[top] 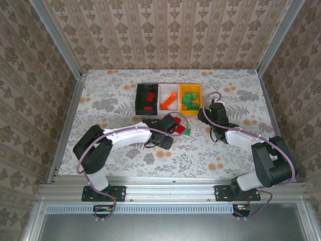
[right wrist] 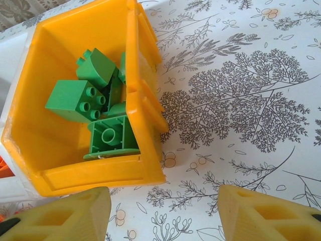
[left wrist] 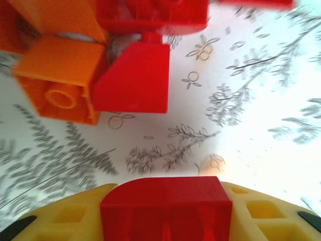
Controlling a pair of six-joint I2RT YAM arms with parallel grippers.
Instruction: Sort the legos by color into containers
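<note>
Three bins stand touching in a row at the far side of the desk (top: 110,100), which wears a white cloth printed with grey leaves and small orange blossoms. The black bin (top: 139,98) on the left holds glossy red bricks (top: 149,101). The white bin (top: 169,86) in the middle holds orange bricks (top: 170,102). The yellow-orange bin (right wrist: 75,170) on the right holds green bricks (right wrist: 75,98), studded on top, one with a rounded corner and one lying with its hollow underside up.

Low over the desk, in front of the white bin, the left fingers (left wrist: 65,218) are clenched on a red brick (left wrist: 165,208), its smooth face filling the gap between the yellow pads. Just beyond it lie a loose orange brick (left wrist: 60,93) with its hollow underside showing, a sloped red brick (left wrist: 133,78) touching it, and another red piece (left wrist: 153,15) behind them, blurred. A loose green brick (top: 187,132) rests on the desk just right of the left fingers.

At the near right corner of the yellow-orange bin, the right fingers (right wrist: 70,216) are spread wide, with bare cloth between them.
</note>
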